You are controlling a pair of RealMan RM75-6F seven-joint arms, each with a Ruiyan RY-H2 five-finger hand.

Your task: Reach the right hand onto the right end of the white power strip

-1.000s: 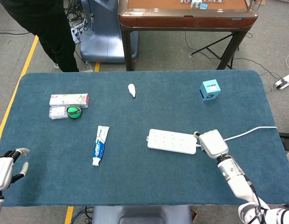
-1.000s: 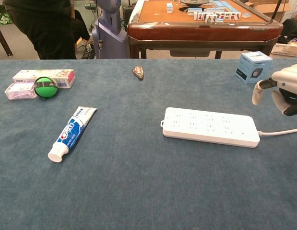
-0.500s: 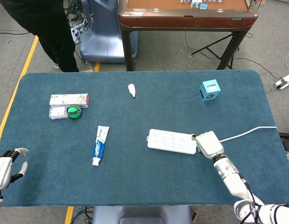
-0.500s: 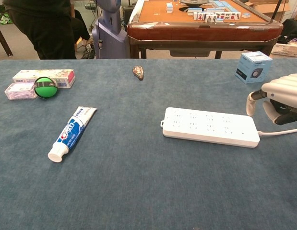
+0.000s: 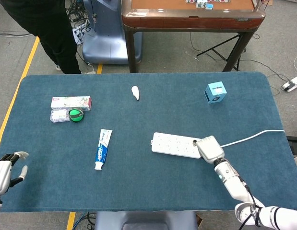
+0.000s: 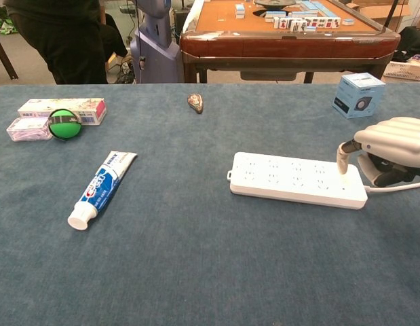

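Note:
The white power strip point(image 5: 175, 144) point(image 6: 296, 180) lies flat on the blue table right of centre, its cable point(image 5: 251, 137) trailing off to the right edge. My right hand point(image 5: 209, 148) point(image 6: 388, 148) hovers over the strip's right end, holding nothing. In the chest view its index finger points down and touches the strip's top near that end, while the other fingers lie side by side above. My left hand point(image 5: 4, 171) sits at the table's front left corner, fingers spread and empty; the chest view does not show it.
A toothpaste tube point(image 5: 103, 148) point(image 6: 102, 188) lies left of the strip. A green ball point(image 6: 64, 125) and two small boxes point(image 6: 60, 109) are at the far left. A blue cube box point(image 5: 215, 92) point(image 6: 358, 94) stands behind the strip, and a small pebble-like object point(image 5: 135, 92) lies further back.
My right hand has moved left and down from beside the cable onto the strip's right end, and its index finger now touches the strip. The left hand and the other objects have stayed put.

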